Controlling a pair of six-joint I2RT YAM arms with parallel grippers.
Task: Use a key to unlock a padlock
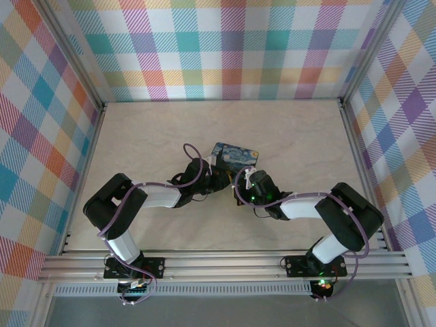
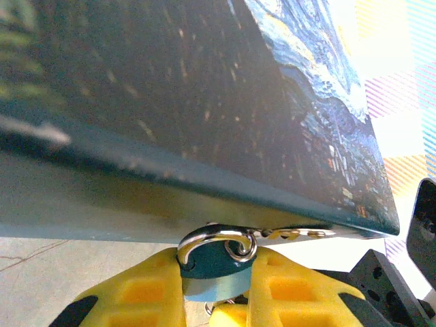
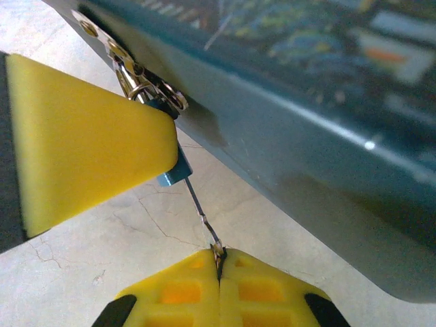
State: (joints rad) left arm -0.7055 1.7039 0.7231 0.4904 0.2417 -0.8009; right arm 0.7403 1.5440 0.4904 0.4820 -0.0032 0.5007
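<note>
The tiny blue padlock [image 2: 208, 272] hung at the lower edge of the dark-blue Starry Night painted rectangular tin [image 2: 204, 102], its silvery shackle [image 2: 218, 244] hooked into the tin's small metal hasp [image 3: 139, 75]. The left gripper [image 2: 216, 289] had its yellow padded fingers clamped on the padlock's body. The right gripper [image 3: 219, 272], fingers pressed together, pinched the thin dark-silvery metal key [image 3: 199, 210], whose far end met the padlock's bottom, above the pale stone-patterned table [image 3: 88, 266].

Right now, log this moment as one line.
left end effector: shut on padlock | right end effector: shut on key | key: tip at padlock base | padlock: hooked on tin
</note>
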